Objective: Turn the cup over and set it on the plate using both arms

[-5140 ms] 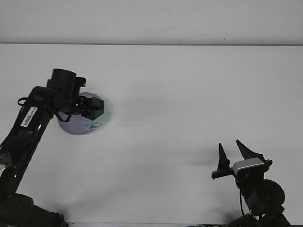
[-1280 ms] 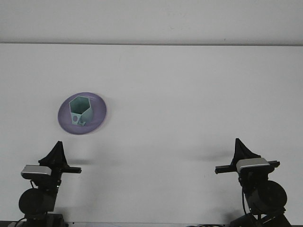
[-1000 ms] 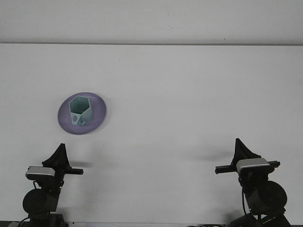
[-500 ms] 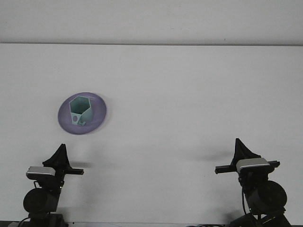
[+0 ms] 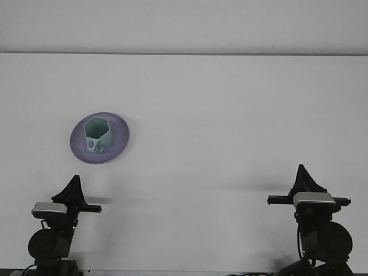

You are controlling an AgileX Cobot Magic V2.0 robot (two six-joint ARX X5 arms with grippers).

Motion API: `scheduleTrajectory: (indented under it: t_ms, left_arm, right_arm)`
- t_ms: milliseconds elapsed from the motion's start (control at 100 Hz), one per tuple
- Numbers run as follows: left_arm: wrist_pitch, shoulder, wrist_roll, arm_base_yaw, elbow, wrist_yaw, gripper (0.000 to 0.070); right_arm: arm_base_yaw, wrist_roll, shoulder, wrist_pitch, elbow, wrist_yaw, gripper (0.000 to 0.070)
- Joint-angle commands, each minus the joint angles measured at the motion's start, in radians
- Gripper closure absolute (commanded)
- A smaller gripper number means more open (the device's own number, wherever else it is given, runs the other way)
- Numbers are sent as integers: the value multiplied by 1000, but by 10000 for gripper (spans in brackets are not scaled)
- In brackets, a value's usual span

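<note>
A pale green hexagonal cup stands upright, mouth up, on a purple plate at the left of the white table. My left gripper is pulled back near the front left edge, well below the plate, its fingers together in one point, holding nothing. My right gripper is at the front right, far from the cup, also shut and holding nothing.
The white table stretches to a pale wall at the back. Nothing else lies on it besides the plate and cup. Both arm bases sit at the near edge.
Earlier the left gripper was at the cup on the plate; it has since let go and retreated to the front left. The right gripper, then open, shut and just shifted slightly right.
</note>
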Motion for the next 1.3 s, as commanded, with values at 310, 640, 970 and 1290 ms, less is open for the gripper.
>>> scheduleTrajectory:
  t_ms: [310, 640, 970, 1290]
  left_arm:
    - [9, -1, -8, -2, -19, -2, 685]
    - [6, -2, -9, -1, -19, -2, 685]
    - [9, -2, -9, -2, -19, -2, 685]
    - [9, -2, -9, -2, -19, -2, 685]
  right_arm:
    - [-319, -124, -230, 79, -312, -470, 700]
    - [-375, -141, -286, 156, -464, -470, 700]
    - [-375, -138, -286, 233, -464, -468, 700]
    - [-375, -138, -286, 254, -464, -468, 700]
